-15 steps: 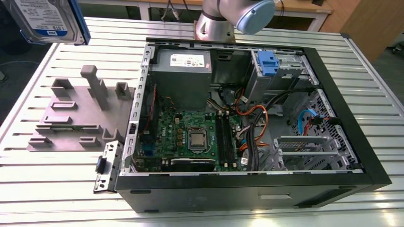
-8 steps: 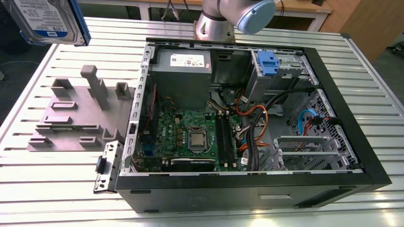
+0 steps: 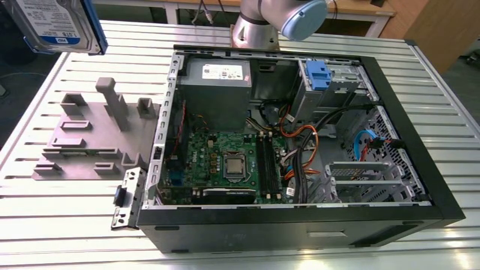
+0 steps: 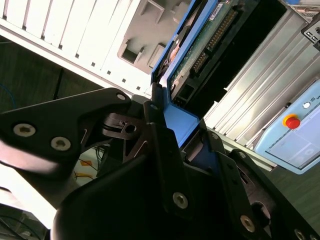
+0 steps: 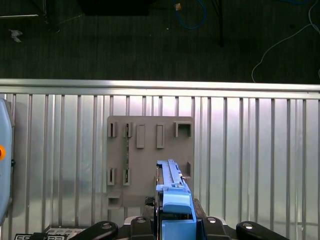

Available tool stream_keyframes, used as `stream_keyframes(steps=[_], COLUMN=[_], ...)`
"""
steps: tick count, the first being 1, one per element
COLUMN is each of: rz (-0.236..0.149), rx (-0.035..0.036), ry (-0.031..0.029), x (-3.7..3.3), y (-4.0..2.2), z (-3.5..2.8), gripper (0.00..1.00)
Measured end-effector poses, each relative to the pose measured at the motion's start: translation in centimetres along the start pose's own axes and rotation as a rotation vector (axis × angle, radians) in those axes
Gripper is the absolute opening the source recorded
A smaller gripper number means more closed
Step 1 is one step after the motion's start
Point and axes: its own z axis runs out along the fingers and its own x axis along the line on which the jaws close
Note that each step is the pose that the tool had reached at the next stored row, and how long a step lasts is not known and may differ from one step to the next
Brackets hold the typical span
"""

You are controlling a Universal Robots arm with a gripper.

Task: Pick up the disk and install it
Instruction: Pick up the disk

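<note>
The gripper (image 4: 181, 131) is clamped on the disk (image 4: 200, 45), its fingers (image 4: 160, 145) pressing either side of the blue carrier end and hiding part of it. In the exterior view the disk (image 3: 56, 25) hangs at the far left, cut off by the frame edge. It is above the grey fixture plate (image 3: 90, 135) and well apart from the open computer case (image 3: 408, 112).

A: What is carried by the slatted metal tabletop (image 3: 67, 225)?
B: An open black computer case (image 3: 262, 230) is shown lying flat. Inside it are seen a green motherboard (image 3: 217, 152), a grey power supply box (image 3: 217, 93), a blue-latched drive bay (image 3: 318, 76) and orange cables (image 3: 302, 133).
A: What is placed beside it?
B: A grey slotted fixture plate (image 3: 90, 140) is set at the exterior view's left. A pale-blue pendant (image 4: 300, 142) with a red button is seen in the second wrist view.
</note>
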Motion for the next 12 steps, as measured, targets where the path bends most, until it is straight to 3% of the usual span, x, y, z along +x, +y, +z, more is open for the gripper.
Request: stream_keyframes(steps=[12], rz=[0.0], rx=[0.0], ry=[0.0], x=[0.16], y=[-0.47], z=[-0.01], gripper=[0.37])
